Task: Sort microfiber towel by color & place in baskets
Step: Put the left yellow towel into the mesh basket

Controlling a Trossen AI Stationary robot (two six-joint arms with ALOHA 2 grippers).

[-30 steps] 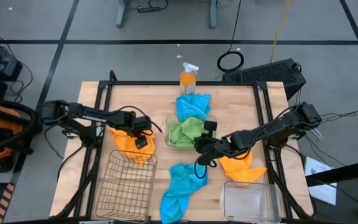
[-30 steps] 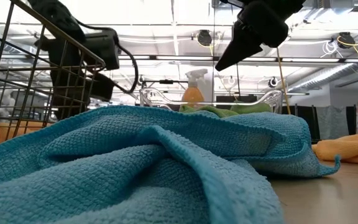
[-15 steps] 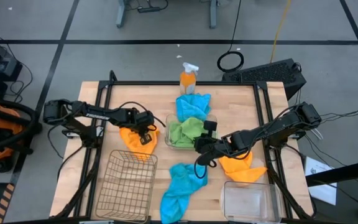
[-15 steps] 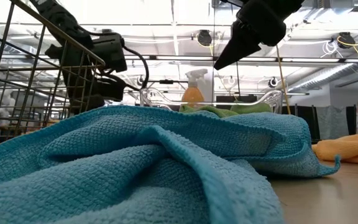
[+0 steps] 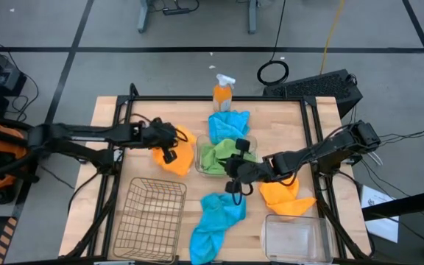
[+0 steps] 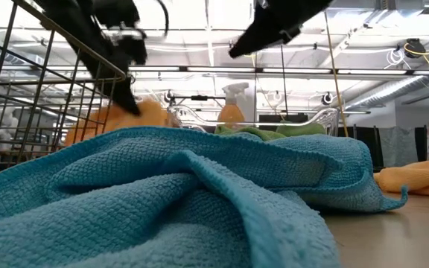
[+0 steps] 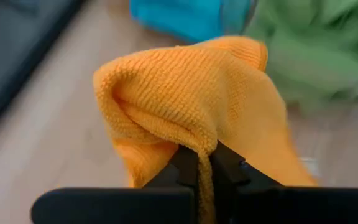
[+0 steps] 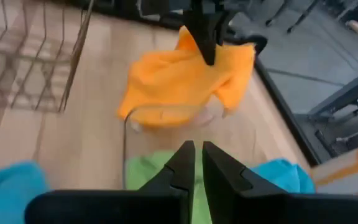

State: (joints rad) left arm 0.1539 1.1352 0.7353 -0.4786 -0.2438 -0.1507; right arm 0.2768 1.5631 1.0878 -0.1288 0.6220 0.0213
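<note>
Three baskets on the table: at the near edge, wire mesh basket [image 5: 150,219] at left and clear plastic basket [image 5: 294,237] at right, both apparently without cloths; between them, one sky blue towel [image 5: 216,221] crumpled on the wood. Right of it, one orange-yellow towel [image 5: 285,196] lying loose. Mid-table: second clear basket [image 5: 199,156] holding bright green towels [image 5: 219,155]; right gripper [image 5: 233,171] poised at its near edge, fingers close together, nothing between them. Left gripper [image 5: 165,145], left of that basket, clamped on the second orange-yellow towel [image 5: 175,149], which is partly lifted off the table. Farther back: second blue towel [image 5: 229,124], then orange spray bottle [image 5: 223,92] at the far edge. Step in hand: carrying the orange cloth for sorting. Next move likely calls for swinging it to the middle of the table and opening the fingers; the loose orange cloth should follow.
</note>
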